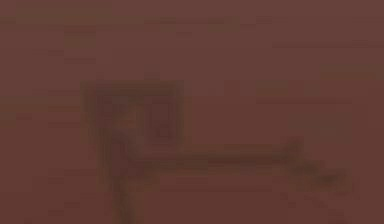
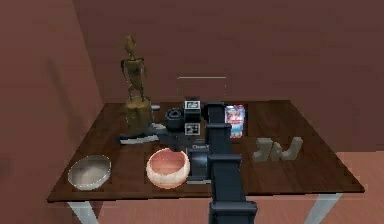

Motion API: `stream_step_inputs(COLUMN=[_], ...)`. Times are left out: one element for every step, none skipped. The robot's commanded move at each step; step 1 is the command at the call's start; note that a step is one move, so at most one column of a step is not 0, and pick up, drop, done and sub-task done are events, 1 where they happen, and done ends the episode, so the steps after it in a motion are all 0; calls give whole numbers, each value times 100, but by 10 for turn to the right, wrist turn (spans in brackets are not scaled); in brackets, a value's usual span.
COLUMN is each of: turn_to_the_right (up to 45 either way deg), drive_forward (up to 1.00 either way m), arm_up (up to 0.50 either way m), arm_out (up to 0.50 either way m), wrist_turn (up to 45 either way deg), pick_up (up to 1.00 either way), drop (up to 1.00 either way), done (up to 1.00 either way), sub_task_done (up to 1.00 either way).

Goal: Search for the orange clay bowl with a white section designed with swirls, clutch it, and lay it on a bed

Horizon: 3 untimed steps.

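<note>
Orange bowl (image 2: 168,167), rounded and thick-walled like clay, with a reddish inside, stands on the surface (image 2: 300,170), below the jaws in the arm side view and just left of the arm (image 2: 225,172). Any swirl pattern is too small to make out.

A plain, matt reddish-brown wall (image 2: 280,50) rises beyond the jaws, and the same flat colour shows in the forward view (image 1: 250,60). The surface is a dark, smooth wooden rectangular top on thin white legs, and it lies under the jaws. The arm is a dark square bar running up from the bottom edge to the jaws. Two small white squares with black marks (image 2: 191,104) sit just right of them.

A slim wooden statue (image 2: 133,75), upright on a blocky base, stands just left of the jaws and a little beyond them. A shallow, pale round dish (image 2: 89,172) lies well to the left of the jaws, near the surface's front edge and apart from the orange bowl. A small boxy carton (image 2: 236,120) in blue, white and red stands to the right of the jaws, past the white squares. Pale tan angular pieces (image 2: 277,150) lie farther right.

I cannot tell how the jaws stand. With objects on the surface around and behind them, I cannot tell whether they hold anything.
</note>
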Motion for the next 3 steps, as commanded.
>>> stream_step_inputs(turn_to_the_right=[0, 0, 0], drive_forward=[0, 0, 0], arm_up=[0, -30, 0], arm_out=[0, 0, 0], wrist_turn=[270, 0, 0], pick_up=[0, 0, 100], drop=[0, 0, 0], done=[0, 0, 0], sub_task_done=[0, 0, 0])
